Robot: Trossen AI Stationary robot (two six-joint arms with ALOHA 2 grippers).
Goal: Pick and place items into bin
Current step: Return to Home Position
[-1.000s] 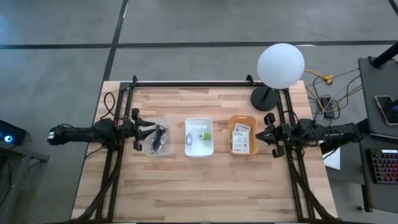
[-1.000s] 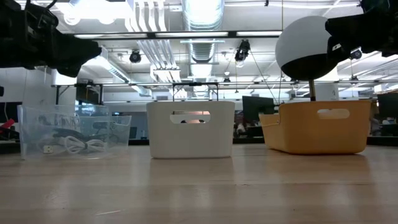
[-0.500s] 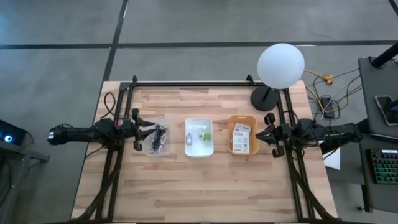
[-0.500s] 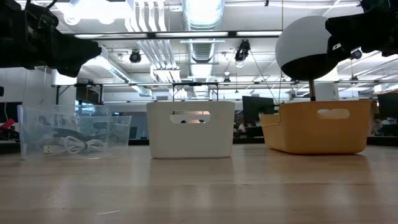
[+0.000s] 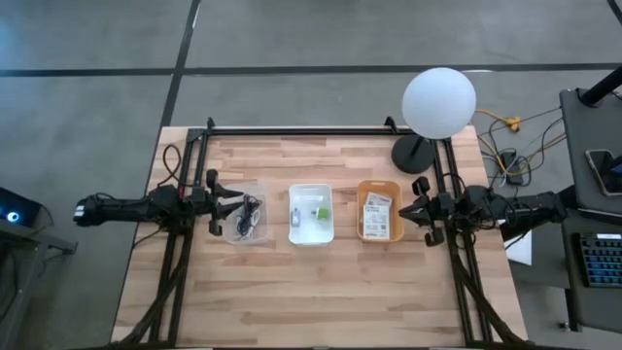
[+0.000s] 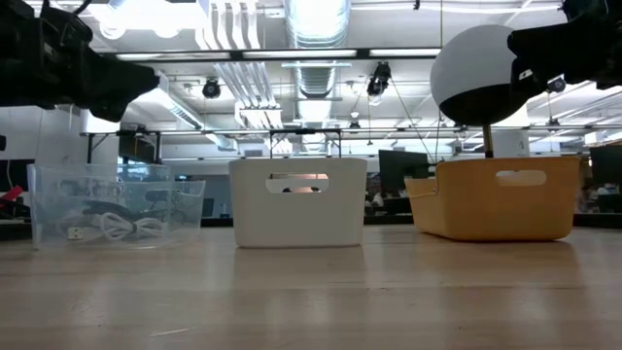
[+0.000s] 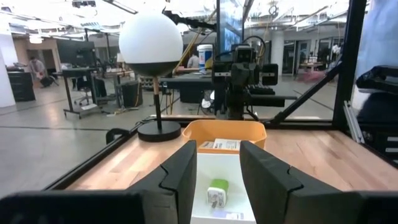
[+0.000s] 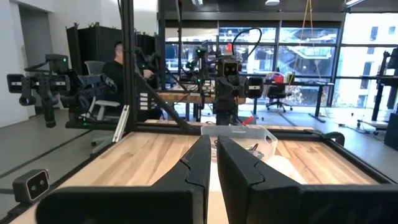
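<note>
The front part of the desk (image 5: 321, 292) is lying bare, a wide strip of wood between the near edge and the row of three bins. The bins are standing side by side across the middle, with small gaps between them: the transparent bin (image 6: 185, 199) on the left, the white bin (image 6: 297, 219) in the centre and the orange bin (image 6: 496, 209) on the right.

The left tool (image 7: 217, 146) is hanging over the outer side of the transparent bin, higher than its rim, with its fingers spread apart and holding nothing. The black cable (image 5: 251, 212) and a pale cable (image 6: 112, 226) are lying inside that bin, just below and ahead of it. The green adapter (image 7: 217, 191) is lying in the white bin, between the two tools and apart from both. The right tool (image 8: 212, 140) is hanging at the outer edge of the orange bin, also above the rim, with its fingers pressed nearly together and empty. The white printed cards (image 5: 377, 216) are lying in the orange bin, near its tip.

Behind the bins more bare wood is running up to the black frame rail (image 5: 301, 131) at the far edge. The globe lamp (image 5: 439, 102) is standing at the far right corner.
</note>
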